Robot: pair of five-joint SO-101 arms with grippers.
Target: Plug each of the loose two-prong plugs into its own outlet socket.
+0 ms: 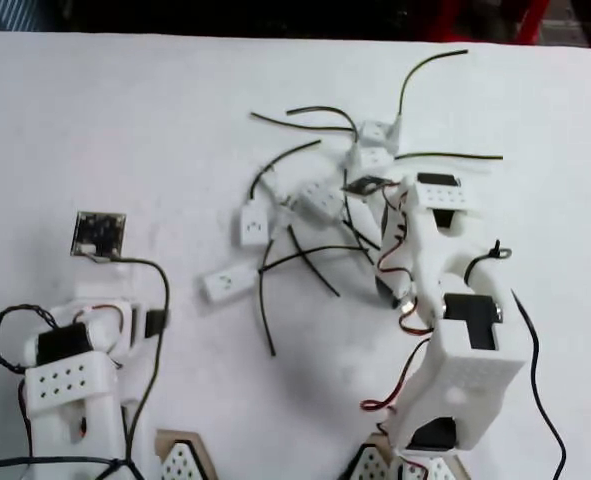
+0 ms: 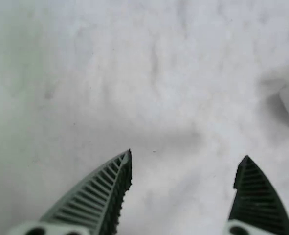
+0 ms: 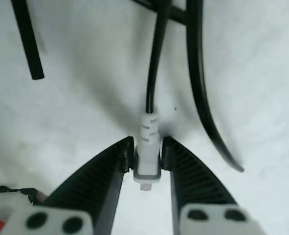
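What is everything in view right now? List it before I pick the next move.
plug: one, white with a black cord, between the right tool's fingers
sockets and plugs: about five, white, clustered mid-table
cords: several, black, tangled through that cluster
table: one, white, under everything
left arm: one, white, near edge
right arm: one, white, stretched to the cluster
left tool: one, dark, open over bare table
right tool: one, dark, shut on the plug

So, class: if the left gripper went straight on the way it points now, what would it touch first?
Most likely the bare table: the left gripper is open with plain tabletop straight ahead, though depth is hard to judge.
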